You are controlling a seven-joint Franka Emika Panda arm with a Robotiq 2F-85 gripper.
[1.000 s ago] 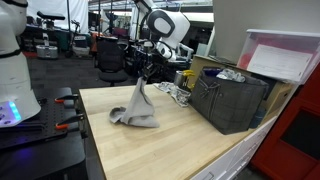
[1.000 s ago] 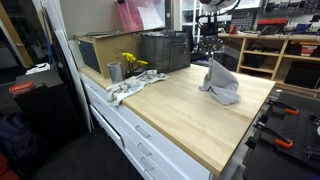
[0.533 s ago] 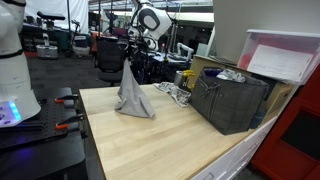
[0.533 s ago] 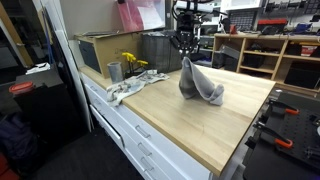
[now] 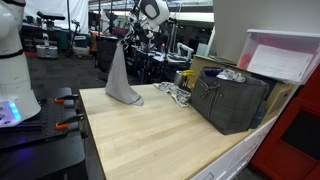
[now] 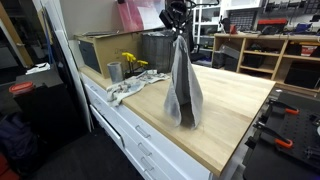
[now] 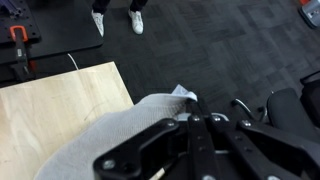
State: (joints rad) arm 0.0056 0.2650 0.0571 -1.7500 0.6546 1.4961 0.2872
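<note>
Whereas a second earlier its lower part is seen bunched on the table, the limp grey fabric cloth (image 6: 183,90) is now held stretched full-length by one corner in the clenched black gripper (image 6: 178,34), its hem apparently just touching the pale wooden tabletop (image 6: 235,115), so the lift is judged nearly complete.

Grey cloth (image 6: 183,85) hanging lengthwise from clamped jaws, lower end touching wooden worktop (image 6: 245,105), dark crate (image 6: 160,50) behind

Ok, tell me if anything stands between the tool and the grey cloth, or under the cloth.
Nothing visible does. The tool is shut on the top of the grey cloth, which hangs to the bare tabletop. The black crate and crumpled rag sit aside.
</note>
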